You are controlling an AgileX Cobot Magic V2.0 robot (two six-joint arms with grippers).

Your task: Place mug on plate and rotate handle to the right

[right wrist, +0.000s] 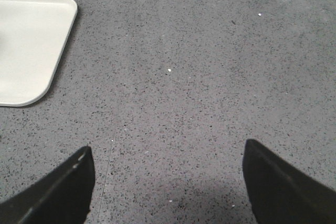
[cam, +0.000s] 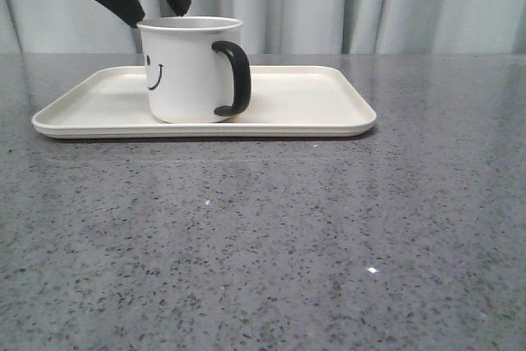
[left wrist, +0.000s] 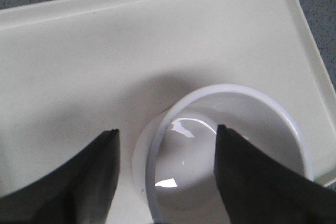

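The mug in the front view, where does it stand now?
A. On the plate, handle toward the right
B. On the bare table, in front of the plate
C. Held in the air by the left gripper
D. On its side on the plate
A. The mug stands upright on the plate, its handle pointing right; the left gripper is open above its rim, not holding it.

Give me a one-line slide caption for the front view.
Smiley mug stands upright on the cream plate, black handle facing right, open left gripper hovering above its rim.
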